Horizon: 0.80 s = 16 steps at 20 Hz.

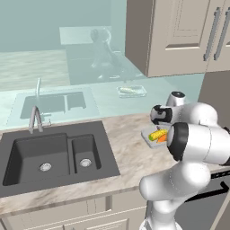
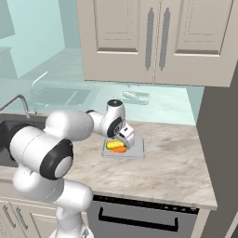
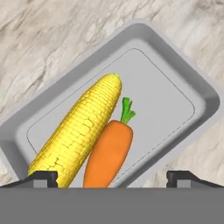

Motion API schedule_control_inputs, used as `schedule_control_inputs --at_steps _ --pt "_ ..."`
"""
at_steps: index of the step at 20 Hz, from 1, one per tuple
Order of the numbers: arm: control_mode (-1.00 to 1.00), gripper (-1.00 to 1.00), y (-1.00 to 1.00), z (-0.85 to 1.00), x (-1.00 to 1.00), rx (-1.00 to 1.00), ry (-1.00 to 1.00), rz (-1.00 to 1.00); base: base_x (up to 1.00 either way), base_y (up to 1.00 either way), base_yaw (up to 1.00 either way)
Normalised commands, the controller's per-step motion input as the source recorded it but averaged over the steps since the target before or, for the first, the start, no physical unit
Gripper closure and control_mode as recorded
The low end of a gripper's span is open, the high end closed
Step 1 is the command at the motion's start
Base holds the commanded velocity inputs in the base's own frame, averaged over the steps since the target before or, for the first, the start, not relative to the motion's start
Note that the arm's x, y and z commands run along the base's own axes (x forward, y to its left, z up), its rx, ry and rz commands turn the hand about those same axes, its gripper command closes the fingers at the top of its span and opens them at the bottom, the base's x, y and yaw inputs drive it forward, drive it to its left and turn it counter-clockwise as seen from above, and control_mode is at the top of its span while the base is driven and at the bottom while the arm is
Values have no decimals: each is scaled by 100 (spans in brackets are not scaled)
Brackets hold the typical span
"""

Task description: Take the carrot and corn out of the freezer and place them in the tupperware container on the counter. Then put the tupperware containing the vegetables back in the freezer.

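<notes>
counter [image 2: 176,162] stretches out below the gripper [image 3: 112,177], carrying the tray [image 3: 183,83] directly under it. corn [image 3: 78,131] lies in the tray just ahead of one fingertip, the carrot [image 3: 109,151] touching its side between the fingers. gripper hangs spread wide, pinching nothing.

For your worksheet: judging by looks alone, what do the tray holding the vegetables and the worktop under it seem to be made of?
The tupperware container looks like smooth, pale-grey plastic: rounded corners, a soft moulded rim, an even matte sheen. The counter looks like polished stone, perhaps marble: beige with grey veins running through it. Both are rendered, so the look is the sole guide.
</notes>
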Motion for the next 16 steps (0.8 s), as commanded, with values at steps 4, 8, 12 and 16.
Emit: schedule_control_inputs --at_steps 4,8,12,16 --pt "-100 -100 0 -20 1 -7 5 4 0 0 0" --pt "-100 -100 0 -11 0 -3 1 6 0 0 0" --pt "-100 -100 12 -11 -2 -3 0 12 0 0 0" --pt "-100 -100 27 -2 0 0 0 19 0 0 0"
